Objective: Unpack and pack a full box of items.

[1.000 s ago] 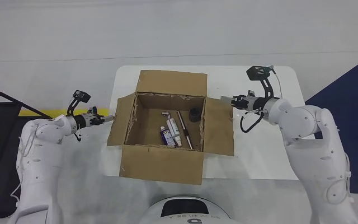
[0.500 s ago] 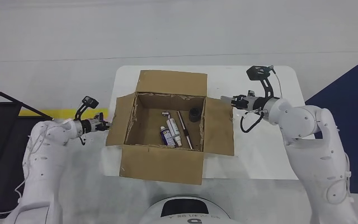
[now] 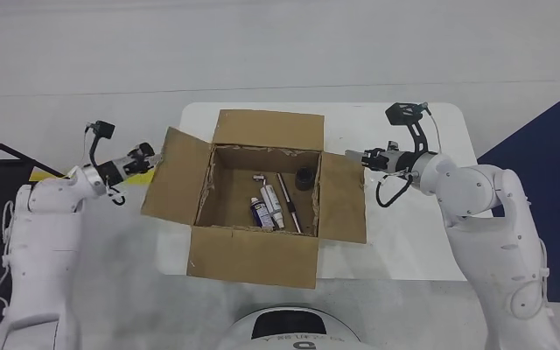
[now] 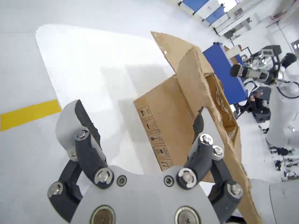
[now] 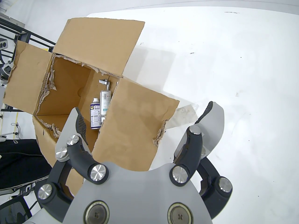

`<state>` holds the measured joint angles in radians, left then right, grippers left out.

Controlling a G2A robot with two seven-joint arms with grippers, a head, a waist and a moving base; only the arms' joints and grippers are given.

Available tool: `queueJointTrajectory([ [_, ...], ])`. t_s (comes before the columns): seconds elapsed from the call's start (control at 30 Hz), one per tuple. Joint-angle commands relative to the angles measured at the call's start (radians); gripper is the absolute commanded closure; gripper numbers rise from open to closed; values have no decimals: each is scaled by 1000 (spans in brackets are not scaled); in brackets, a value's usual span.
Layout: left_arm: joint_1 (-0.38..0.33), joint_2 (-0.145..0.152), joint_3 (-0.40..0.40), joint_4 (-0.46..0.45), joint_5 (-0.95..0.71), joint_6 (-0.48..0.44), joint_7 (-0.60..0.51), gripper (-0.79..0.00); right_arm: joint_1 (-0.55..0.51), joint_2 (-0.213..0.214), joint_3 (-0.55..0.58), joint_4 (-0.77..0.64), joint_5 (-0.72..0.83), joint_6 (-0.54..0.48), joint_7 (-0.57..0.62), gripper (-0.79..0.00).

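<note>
An open cardboard box (image 3: 258, 254) stands on the white table (image 3: 411, 236) with all its flaps folded outward. Inside lie a blue-and-white spray can (image 3: 260, 213), a white bottle (image 3: 272, 201), a thin metal rod (image 3: 290, 204) and a black cylinder (image 3: 304, 179). My left gripper (image 3: 150, 159) is open at the outer edge of the left flap (image 3: 175, 179); the left wrist view has the box wall (image 4: 161, 122) between the spread fingers of the left gripper (image 4: 140, 117). My right gripper (image 3: 359, 157) hangs open just beyond the right flap (image 3: 341, 197), with that flap (image 5: 135, 127) under the right gripper (image 5: 144, 117).
Bare tabletop (image 5: 233, 71) lies to the right of the box. The left flap overhangs the table's left edge. The front flap reaches close to the table's near edge.
My left arm has risen and turned. The left flap now tilts up higher than before. The right arm has kept still.
</note>
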<state>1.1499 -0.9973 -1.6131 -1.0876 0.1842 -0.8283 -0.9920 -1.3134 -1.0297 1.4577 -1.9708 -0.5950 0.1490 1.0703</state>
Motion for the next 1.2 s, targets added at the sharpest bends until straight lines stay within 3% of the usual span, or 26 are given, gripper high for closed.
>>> queueJointTrajectory([
  [0.0, -3, 7, 49, -25, -12, 4, -4, -785, 0, 0, 0, 0, 0, 0, 0, -785],
  [0.2, -45, 17, 180, -77, -2, 18, -17, -785, 0, 0, 0, 0, 0, 0, 0, -785],
  [0.33, -73, 22, 217, -91, 146, 33, 2, -785, 0, 0, 0, 0, 0, 0, 0, -785],
  [0.7, -60, 14, 316, -164, 228, 96, 54, -785, 0, 0, 0, 0, 0, 0, 0, -785],
  [1.03, -65, 15, 319, -192, 192, 163, 139, -785, 0, 0, 0, 0, 0, 0, 0, -785],
  [1.1, -65, 15, 319, -192, 192, 163, 139, -785, -64, -6, -75, -95, -26, 63, -15, -785],
  [1.17, -65, 15, 319, -192, 192, 163, 139, -785, -96, -10, -52, -90, 58, 76, -54, -785],
])
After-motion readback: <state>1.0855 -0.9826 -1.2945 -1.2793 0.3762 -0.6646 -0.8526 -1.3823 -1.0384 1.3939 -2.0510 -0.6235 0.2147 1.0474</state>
